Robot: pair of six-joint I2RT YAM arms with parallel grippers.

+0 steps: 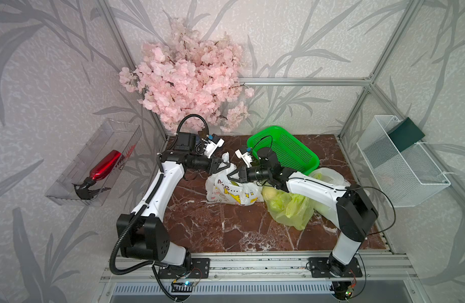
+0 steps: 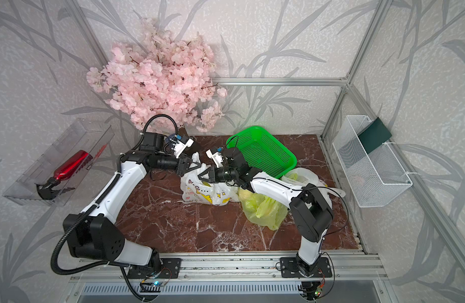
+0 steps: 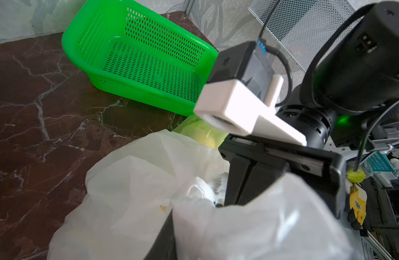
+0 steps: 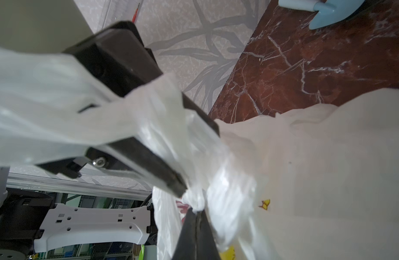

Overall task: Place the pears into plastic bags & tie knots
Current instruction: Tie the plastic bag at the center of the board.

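Note:
A white plastic bag (image 1: 231, 192) with cartoon prints sits mid-table, with a pear (image 1: 233, 183) showing yellow-green at its mouth. Its handles are bunched but not yet knotted (image 4: 194, 201). My right gripper (image 4: 195, 211) is shut on that bunched plastic. My left gripper (image 1: 227, 166) is just behind it, its fingers (image 4: 149, 162) apart with a white handle strap lying between them and draped over them. To the right lies a yellow-green bag (image 1: 291, 210) with a pale pear (image 1: 269, 195) inside. Another white bag (image 1: 328, 175) is partly hidden behind my right arm.
A green perforated basket (image 1: 286, 150) leans tilted at the back right of the marble table (image 1: 226, 230). Pink blossom branches (image 1: 189, 78) hang over the back left. A clear bin with a red bottle (image 1: 105, 165) is on the left wall, and a white wire basket (image 1: 401, 168) on the right wall.

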